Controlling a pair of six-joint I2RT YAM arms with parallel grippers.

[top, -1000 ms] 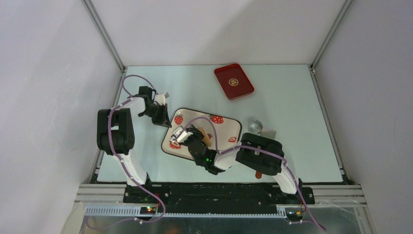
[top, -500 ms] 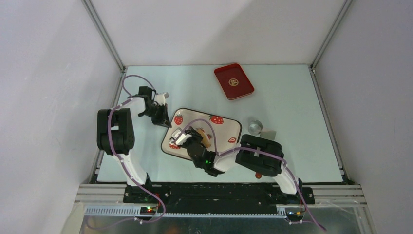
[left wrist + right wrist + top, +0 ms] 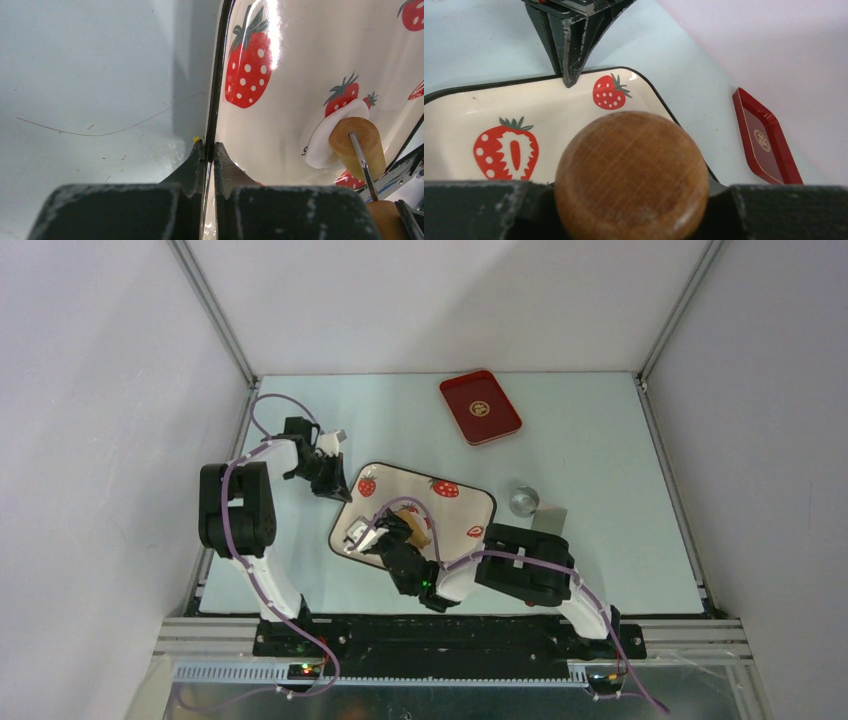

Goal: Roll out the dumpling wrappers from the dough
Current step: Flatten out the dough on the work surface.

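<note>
Lying near the middle of the table (image 3: pixel 600 460), a cream strawberry tray (image 3: pixel 455 502) with a black rim is shown. One flat, roundish piece of white dough (image 3: pixel 320 145) is held in it, near its middle, beside a printed strawberry. The dough is partly covered by the end of a wooden rolling pin (image 3: pixel 356 145), which rests on it.

The pin's round handle is clamped between the fingers of the right gripper (image 3: pixel 631 180), closed partway around the wood. The tray's left rim is pinched by the left gripper (image 3: pixel 209 150), its jaws closed almost fully on the thin edge.

A red tray (image 3: pixel 481 407) is set near the far edge, well apart. A small silvery cup (image 3: pixel 523 500) is placed just beside the strawberry tray's right edge. Bare table is seen between the two trays and along the right edge.
</note>
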